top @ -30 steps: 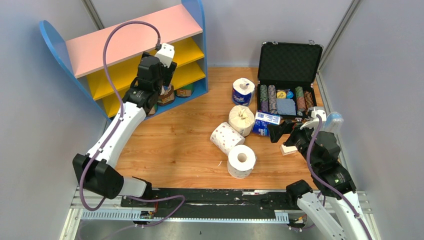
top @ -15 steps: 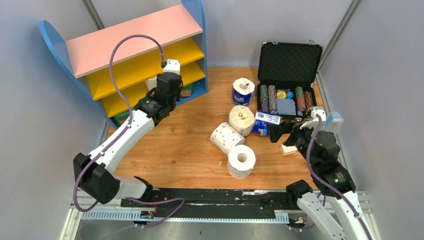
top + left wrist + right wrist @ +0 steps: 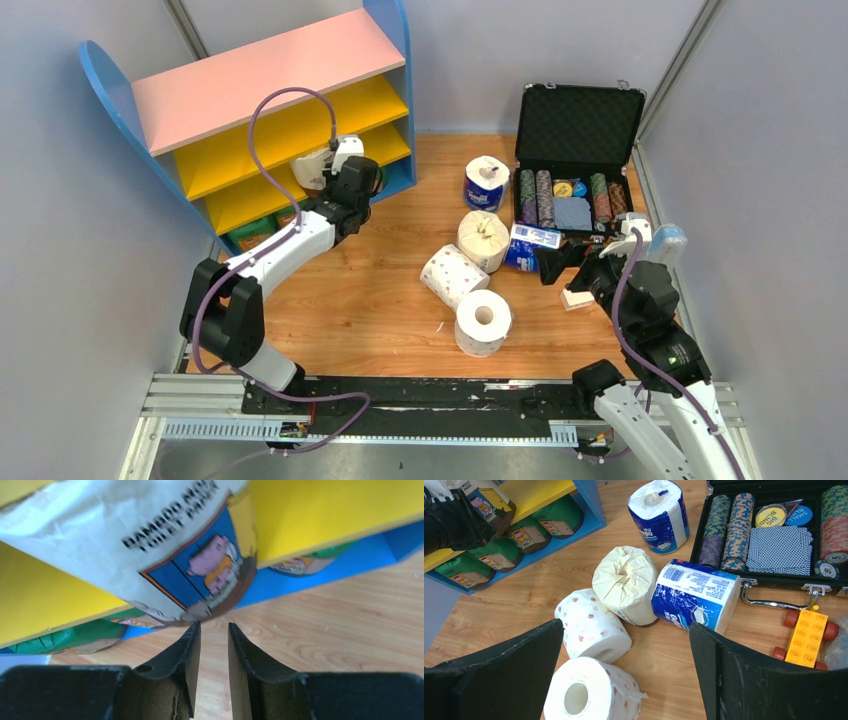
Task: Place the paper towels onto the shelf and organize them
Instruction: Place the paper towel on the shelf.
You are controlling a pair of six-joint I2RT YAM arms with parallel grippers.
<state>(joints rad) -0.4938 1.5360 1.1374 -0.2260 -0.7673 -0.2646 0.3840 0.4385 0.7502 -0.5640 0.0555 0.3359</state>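
The shelf [image 3: 250, 80] stands at the back left, and a cream-wrapped roll [image 3: 312, 166] [image 3: 150, 540] rests at the edge of its middle yellow board. Green rolls [image 3: 255, 233] [image 3: 65, 637] line the bottom tier. My left gripper [image 3: 345, 185] [image 3: 214, 626] hangs just in front of and below the cream roll, its jaws almost together with nothing between them. On the table lie loose paper towels: an upright blue-white one [image 3: 659, 515], a cream one [image 3: 626, 582], a lying blue one [image 3: 696, 595], a flowered one [image 3: 591, 625] and a hollow-cored one [image 3: 584, 692]. My right gripper [image 3: 565, 268] [image 3: 625, 625] hovers wide open over them, empty.
An open black case [image 3: 580, 130] with poker chip stacks [image 3: 724, 530] and cards stands at the back right. A yellow toy brick car [image 3: 806, 637] lies by the case's handle. Grey walls close in both sides.
My left gripper has pulled back from the shelf toward the right and closed its jaws, leaving the cream roll on the middle board. The right arm has not moved.
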